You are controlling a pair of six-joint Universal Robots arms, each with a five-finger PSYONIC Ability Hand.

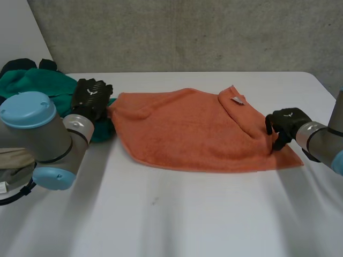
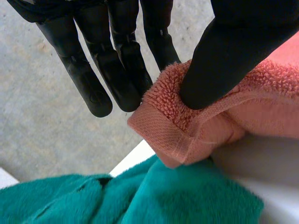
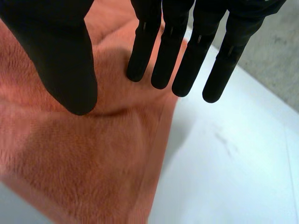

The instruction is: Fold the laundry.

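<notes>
A green cloth pile [image 1: 37,85] lies at the left end of the bench [image 1: 187,214]. Just beside it, the left corner of the orange towel [image 1: 182,131] is pinched between the thumb and fingers of the left hand [image 1: 91,99]. The towel is spread flat, its long axis running from hand to hand. At its right corner the right hand [image 1: 284,126] is held released, fingers half curled over the cloth, with nothing grasped.

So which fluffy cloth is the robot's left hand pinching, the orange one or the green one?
The orange terry towel: the left hand pinches its corner between thumb and fingers. The green fluffy cloth lies bunched beside that corner, ungrasped.
</notes>
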